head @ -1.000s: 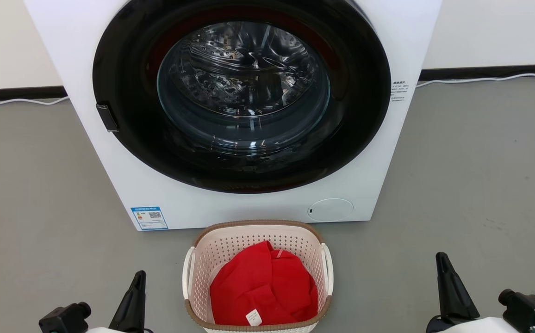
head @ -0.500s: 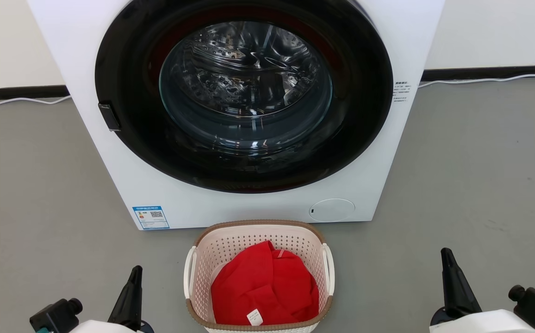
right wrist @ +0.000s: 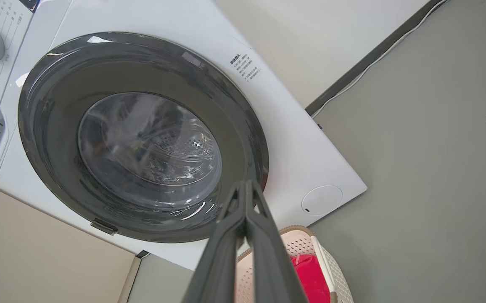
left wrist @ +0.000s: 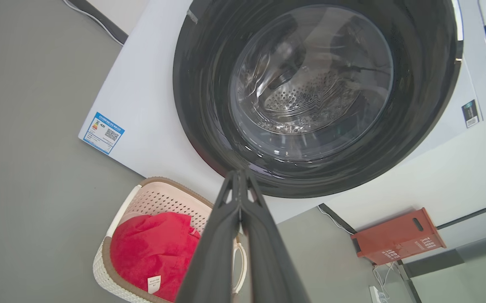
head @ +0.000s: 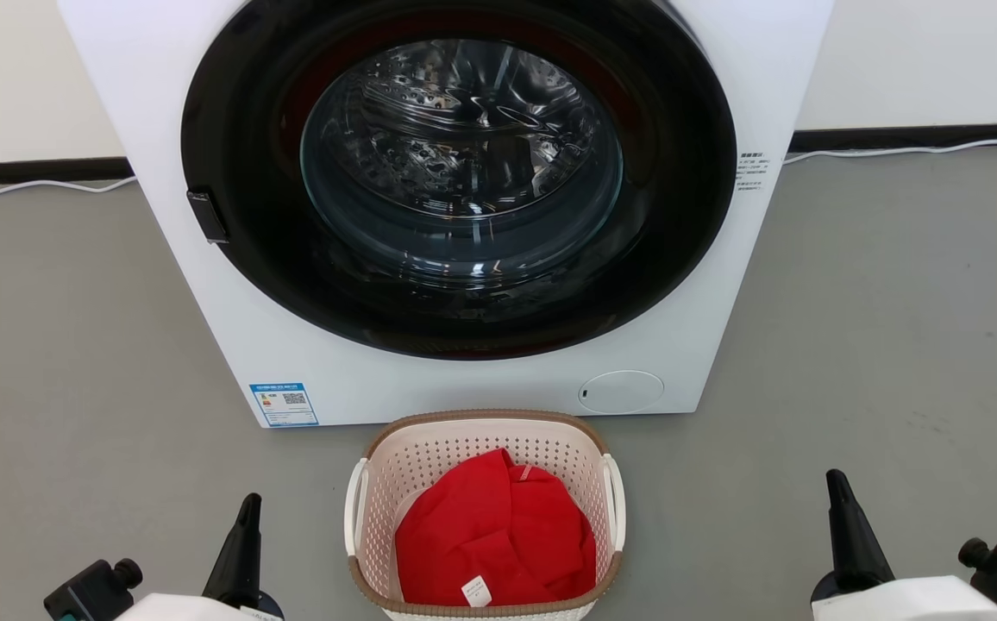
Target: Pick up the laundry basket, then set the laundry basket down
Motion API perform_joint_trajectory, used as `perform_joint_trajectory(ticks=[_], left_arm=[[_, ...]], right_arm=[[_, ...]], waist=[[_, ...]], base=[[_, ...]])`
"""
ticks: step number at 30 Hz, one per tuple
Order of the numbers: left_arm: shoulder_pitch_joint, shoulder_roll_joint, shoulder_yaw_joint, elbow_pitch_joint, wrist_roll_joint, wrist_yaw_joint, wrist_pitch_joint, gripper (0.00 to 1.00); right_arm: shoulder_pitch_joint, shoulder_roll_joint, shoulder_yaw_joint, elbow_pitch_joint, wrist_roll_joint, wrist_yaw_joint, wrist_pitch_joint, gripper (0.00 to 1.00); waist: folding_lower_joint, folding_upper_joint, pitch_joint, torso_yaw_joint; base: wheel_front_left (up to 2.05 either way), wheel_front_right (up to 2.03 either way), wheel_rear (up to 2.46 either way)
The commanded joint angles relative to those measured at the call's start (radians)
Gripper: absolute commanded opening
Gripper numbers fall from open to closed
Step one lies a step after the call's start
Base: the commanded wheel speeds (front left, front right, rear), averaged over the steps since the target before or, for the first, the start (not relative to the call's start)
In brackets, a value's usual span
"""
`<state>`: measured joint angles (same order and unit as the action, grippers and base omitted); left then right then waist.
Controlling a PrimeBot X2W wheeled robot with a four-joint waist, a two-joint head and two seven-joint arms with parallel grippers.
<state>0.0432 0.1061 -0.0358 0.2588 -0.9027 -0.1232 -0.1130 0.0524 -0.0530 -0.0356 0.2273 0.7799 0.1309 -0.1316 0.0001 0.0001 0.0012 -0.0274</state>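
The laundry basket [head: 429, 457] stands on the grey floor [head: 76, 345] just before the white washing machine [head: 335, 388], between the two grippers and well apart from both; its near side below the rim is cut off by the bottom edge of the head view. A red garment [head: 494, 526] with a small white tag [head: 475, 591] covers the basket's bottom. The left gripper [head: 248, 509] and right gripper [head: 833, 479] each have their fingers pressed fully together, holding nothing, their wrists cropped at the frame's edge. In the right wrist view the fingers hide most of the basket. The machine's top is out of frame, and the print on its blue label [head: 285, 404] is too small to read
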Motion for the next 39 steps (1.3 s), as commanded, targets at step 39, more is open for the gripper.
perform_joint_trajectory(ticks=[39], left_arm=[[-0.108,-0.024,0.088,-0.018,-0.388,-0.005,0.122,0.00]], right_arm=[[-0.112,-0.018,-0.022,-0.003,0.468,0.000,0.119,0.00]], waist=[[-0.0001,-0.0001,0.001,0.015]], base=[[0.00,0.00,0.00]])
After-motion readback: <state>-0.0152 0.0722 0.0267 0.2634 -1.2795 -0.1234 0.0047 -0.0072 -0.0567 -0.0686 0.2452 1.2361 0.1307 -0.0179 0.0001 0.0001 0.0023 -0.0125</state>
